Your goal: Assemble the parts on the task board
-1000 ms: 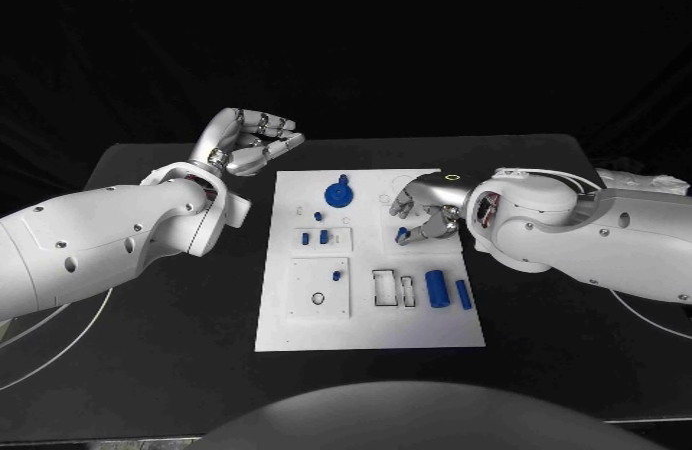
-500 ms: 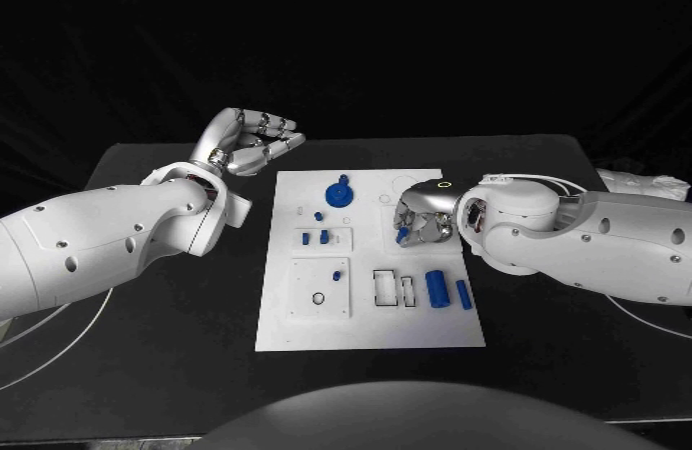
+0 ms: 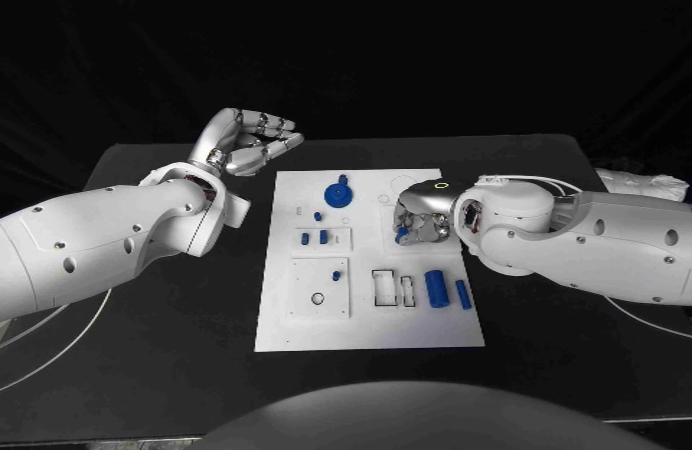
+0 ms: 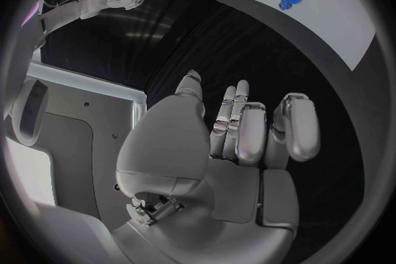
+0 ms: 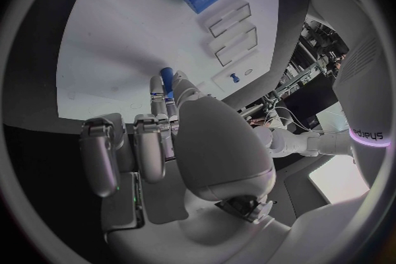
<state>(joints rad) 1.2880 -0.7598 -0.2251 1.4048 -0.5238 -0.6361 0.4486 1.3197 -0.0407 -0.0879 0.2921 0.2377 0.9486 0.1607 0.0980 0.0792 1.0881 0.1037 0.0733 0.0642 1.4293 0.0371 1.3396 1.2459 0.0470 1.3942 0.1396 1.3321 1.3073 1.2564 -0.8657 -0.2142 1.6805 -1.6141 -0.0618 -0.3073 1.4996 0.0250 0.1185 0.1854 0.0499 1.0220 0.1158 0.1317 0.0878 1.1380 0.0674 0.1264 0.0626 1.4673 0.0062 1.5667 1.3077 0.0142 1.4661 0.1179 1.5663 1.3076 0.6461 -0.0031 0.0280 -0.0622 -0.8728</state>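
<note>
Right hand [image 3: 420, 219] over the board [image 3: 371, 310] at its right side, fingers pinching a small blue peg [image 5: 167, 78]. Left hand [image 3: 250, 140] curled, holding nothing, above the desk [image 3: 173, 350] far-left of the board.

The head camera looks steeply down from above the worktop [image 3: 173, 350]. Each wrist camera sits close behind its own robot hand — all three share the task board [image 3: 368, 325].
</note>
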